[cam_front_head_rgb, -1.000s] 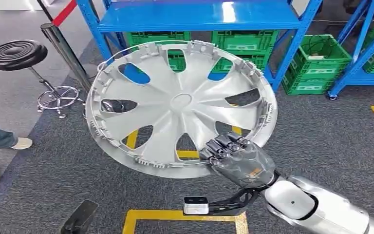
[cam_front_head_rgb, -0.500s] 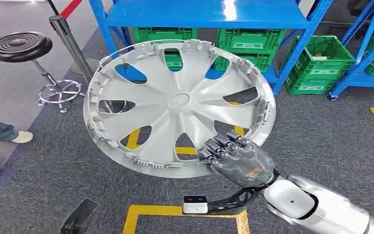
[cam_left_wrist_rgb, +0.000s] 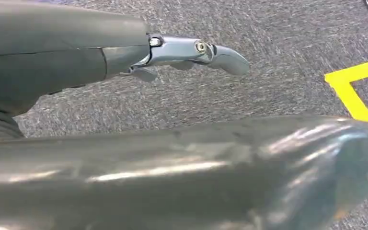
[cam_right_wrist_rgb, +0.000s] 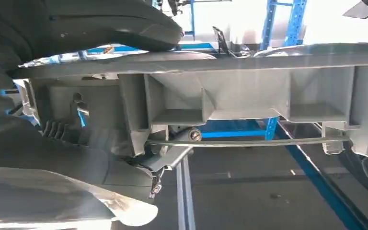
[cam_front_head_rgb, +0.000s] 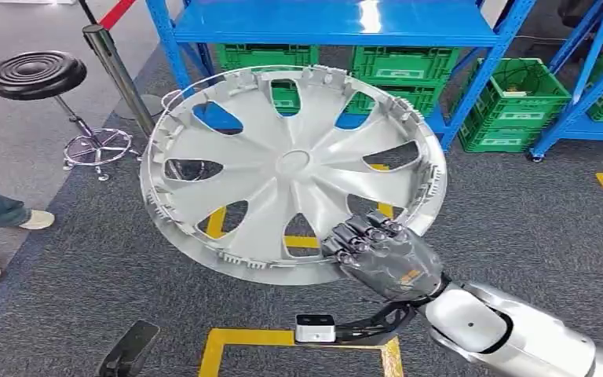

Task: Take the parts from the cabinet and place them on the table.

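My right hand [cam_front_head_rgb: 381, 255] grips a large silver wheel cover [cam_front_head_rgb: 290, 169] by its lower rim and holds it up, tilted, over the grey carpet in front of the blue cabinet [cam_front_head_rgb: 330, 23]. The cover shows its ribbed inner side with several spoke openings. In the right wrist view the cover's rim [cam_right_wrist_rgb: 249, 91], with its clips and wire ring, runs across my right hand [cam_right_wrist_rgb: 76, 143], thumb on one face and fingers on the other. My left hand [cam_left_wrist_rgb: 124, 62] hangs over the carpet with a finger stretched out and nothing in it.
Green crates [cam_front_head_rgb: 510, 102] stand under the blue shelves. A black stool [cam_front_head_rgb: 35, 75] and a barrier post [cam_front_head_rgb: 118, 78] are at the left. A person's shoes [cam_front_head_rgb: 35, 220] are at the left edge. Yellow tape [cam_front_head_rgb: 298, 342] marks the carpet.
The whole picture has shifted a little, so the camera moved. The wheel cover stays in my right hand's grip and has drifted slightly to the right.
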You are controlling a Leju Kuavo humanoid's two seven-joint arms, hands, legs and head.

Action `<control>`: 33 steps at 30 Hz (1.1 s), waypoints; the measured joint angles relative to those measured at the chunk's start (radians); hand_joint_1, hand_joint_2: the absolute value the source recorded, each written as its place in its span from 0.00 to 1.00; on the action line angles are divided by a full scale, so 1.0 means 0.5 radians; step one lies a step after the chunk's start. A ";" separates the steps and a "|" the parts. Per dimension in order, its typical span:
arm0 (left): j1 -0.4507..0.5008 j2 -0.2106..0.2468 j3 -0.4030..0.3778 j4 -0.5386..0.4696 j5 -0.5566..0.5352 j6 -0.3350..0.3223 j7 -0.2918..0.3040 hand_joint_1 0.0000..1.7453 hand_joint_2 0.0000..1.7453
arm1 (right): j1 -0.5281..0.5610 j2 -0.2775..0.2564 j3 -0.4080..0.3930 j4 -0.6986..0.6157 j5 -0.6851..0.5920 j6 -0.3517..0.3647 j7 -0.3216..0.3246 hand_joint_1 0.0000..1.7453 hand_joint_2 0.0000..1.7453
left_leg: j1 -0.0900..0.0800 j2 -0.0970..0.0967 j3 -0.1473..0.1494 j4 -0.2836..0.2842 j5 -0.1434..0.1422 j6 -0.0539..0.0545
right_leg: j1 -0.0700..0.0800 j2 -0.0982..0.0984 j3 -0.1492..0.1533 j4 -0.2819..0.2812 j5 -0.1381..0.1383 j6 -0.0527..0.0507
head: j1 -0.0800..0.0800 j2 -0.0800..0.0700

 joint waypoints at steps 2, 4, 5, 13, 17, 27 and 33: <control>0.000 0.000 0.001 0.001 -0.010 -0.002 -0.001 0.00 0.00 | 0.013 0.005 0.000 0.001 -0.001 -0.005 0.008 1.00 1.00 | 0.002 0.000 0.000 0.000 0.001 -0.002 | 0.001 0.000 -0.001 0.001 0.000 0.000 | 0.000 0.000; 0.000 0.000 0.002 0.003 -0.024 -0.001 -0.002 0.00 0.00 | 0.045 0.011 -0.002 0.001 0.000 -0.022 0.015 1.00 1.00 | -0.004 0.000 -0.003 0.010 0.000 0.000 | -0.002 0.000 0.000 -0.003 0.004 0.005 | 0.000 0.000; -0.001 -0.001 0.003 0.004 -0.033 -0.001 -0.004 0.00 0.00 | 0.067 0.011 -0.004 0.001 0.000 -0.043 0.018 1.00 1.00 | -0.004 -0.001 -0.006 0.012 -0.002 0.003 | -0.003 -0.002 -0.002 -0.001 0.005 0.008 | -0.001 0.000; -0.017 -0.012 0.011 0.006 -0.134 0.006 0.025 0.00 0.00 | 0.214 -0.009 -0.095 -0.010 -0.002 -0.083 0.020 1.00 1.00 | 0.011 0.033 -0.004 -0.036 0.037 0.054 | -0.008 0.007 -0.105 0.178 -0.134 0.037 | 0.011 0.000; -0.025 -0.029 0.012 0.007 -0.180 -0.004 0.058 0.00 0.00 | 0.298 -0.063 -0.164 -0.021 -0.002 -0.112 0.028 1.00 1.00 | 0.008 0.074 -0.017 -0.033 0.038 0.054 | -0.011 0.005 -0.298 0.631 -0.290 0.052 | 0.011 0.000; -0.071 -0.060 0.011 0.006 -0.272 -0.024 0.113 0.00 0.00 | 0.447 -0.156 -0.341 -0.079 -0.003 -0.135 0.015 1.00 1.00 | 0.010 0.122 -0.048 0.059 -0.029 -0.040 | -0.004 -0.031 0.005 0.032 -0.033 -0.036 | 0.009 0.000; -0.081 -0.080 0.011 0.006 -0.307 -0.055 0.148 0.00 0.00 | 0.593 -0.194 -0.509 -0.118 -0.002 -0.173 -0.074 1.00 1.00 | 0.023 0.028 -0.234 0.599 -0.253 -0.059 | -0.004 0.089 -0.008 0.040 -0.025 -0.057 | 0.009 0.000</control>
